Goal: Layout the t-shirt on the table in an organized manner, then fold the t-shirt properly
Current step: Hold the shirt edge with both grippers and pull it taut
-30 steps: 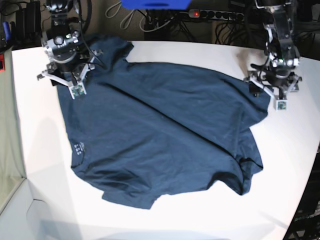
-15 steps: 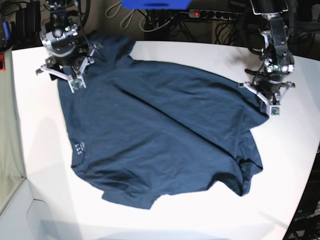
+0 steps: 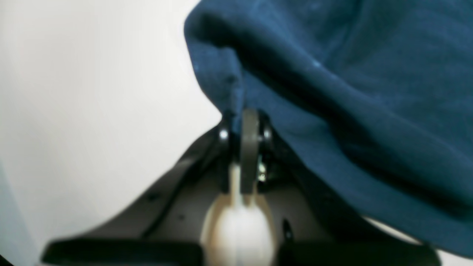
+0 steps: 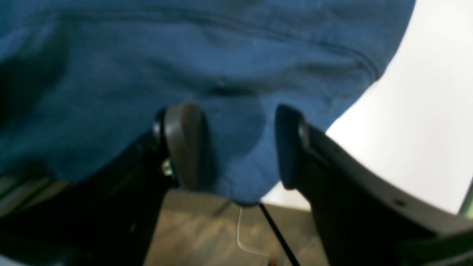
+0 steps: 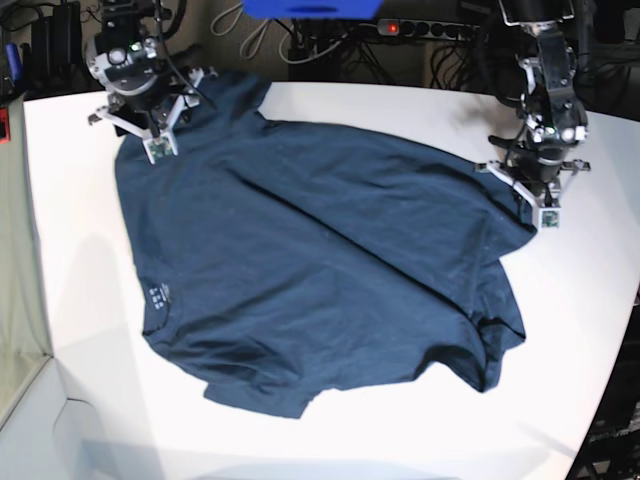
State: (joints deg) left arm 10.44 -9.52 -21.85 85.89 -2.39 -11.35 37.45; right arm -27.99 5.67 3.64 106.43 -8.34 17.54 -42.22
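Note:
The dark navy t-shirt (image 5: 320,270) lies spread and creased across the white table (image 5: 560,350), its small white label mark (image 5: 157,296) near the view's left edge. At the shirt's right edge my left gripper (image 5: 527,192) is down on the cloth. Its wrist view shows the left gripper (image 3: 245,115) shut, pinching a fold of the t-shirt (image 3: 351,92) over the table (image 3: 92,92). My right gripper (image 5: 150,125) sits at the far left corner of the shirt. There the right gripper (image 4: 236,144) is open, and the t-shirt (image 4: 184,55) hem lies between its fingers (image 4: 184,144).
A grey-green panel (image 5: 20,300) borders the table on the left. Behind the table run cables, a power strip with a red light (image 5: 430,28) and a blue object (image 5: 310,8). The table's curved edge (image 5: 610,380) falls away at the right.
My left gripper has closed on the shirt's right edge after shifting slightly inward. The right arm has moved toward the table's far left corner, jaws still open.

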